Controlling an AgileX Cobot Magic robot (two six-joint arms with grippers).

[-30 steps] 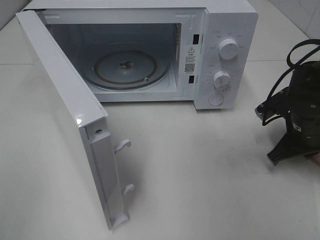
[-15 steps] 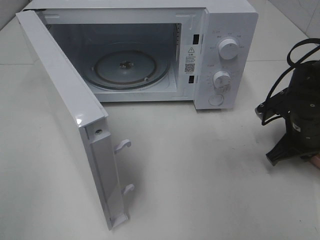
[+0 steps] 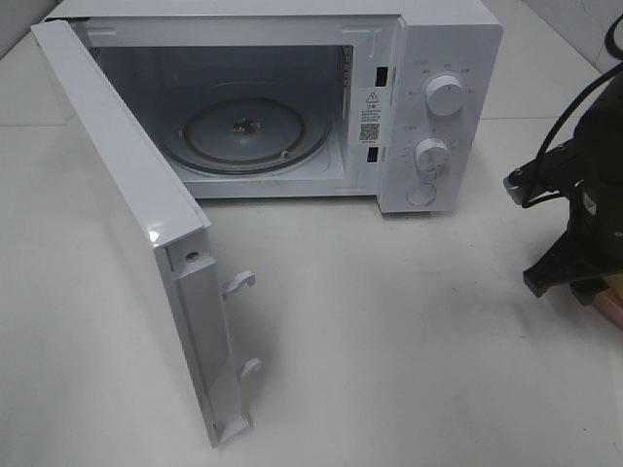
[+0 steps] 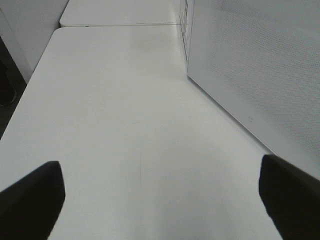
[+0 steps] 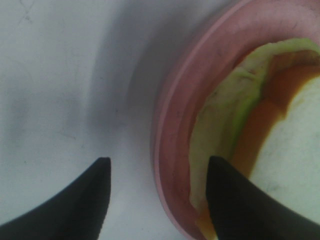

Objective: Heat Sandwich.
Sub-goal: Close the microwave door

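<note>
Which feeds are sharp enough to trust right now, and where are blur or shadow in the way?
Exterior high: evenly lit and sharp, with a small glare spot on the microwave door. Left wrist: clear, soft light on the table. Right wrist: close and blurry; plate and sandwich look soft, and a grey shadow lies beside the plate.

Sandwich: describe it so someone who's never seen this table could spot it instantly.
Start at the white microwave, door open, then go to the table's right edge, where the right gripper hangs open over a pink plate. The sandwich lies on that plate: white bread with an orange-brown crust and pale yellowish-green lettuce, the only food in view.
</note>
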